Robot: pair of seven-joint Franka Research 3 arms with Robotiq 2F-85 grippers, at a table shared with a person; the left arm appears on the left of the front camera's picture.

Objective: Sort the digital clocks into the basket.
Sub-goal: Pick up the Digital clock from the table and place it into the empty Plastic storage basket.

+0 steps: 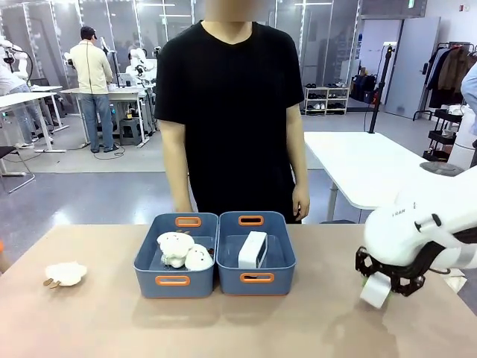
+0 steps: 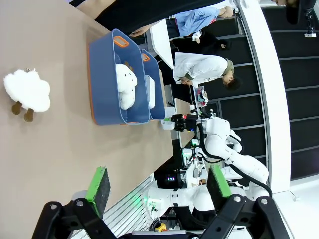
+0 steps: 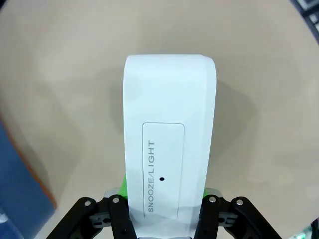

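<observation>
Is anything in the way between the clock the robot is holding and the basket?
No, nothing visible. The right hand holds the clock over bare table, right of the basket, whose open top has room beside the other clock.

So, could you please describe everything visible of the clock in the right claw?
The clock is a white, smooth plastic block with rounded corners. Its narrow face carries an outlined panel printed SNOOZE/LIGHT with a small dot. The right claw grips its sides, and it seems lifted off the tan table.
</observation>
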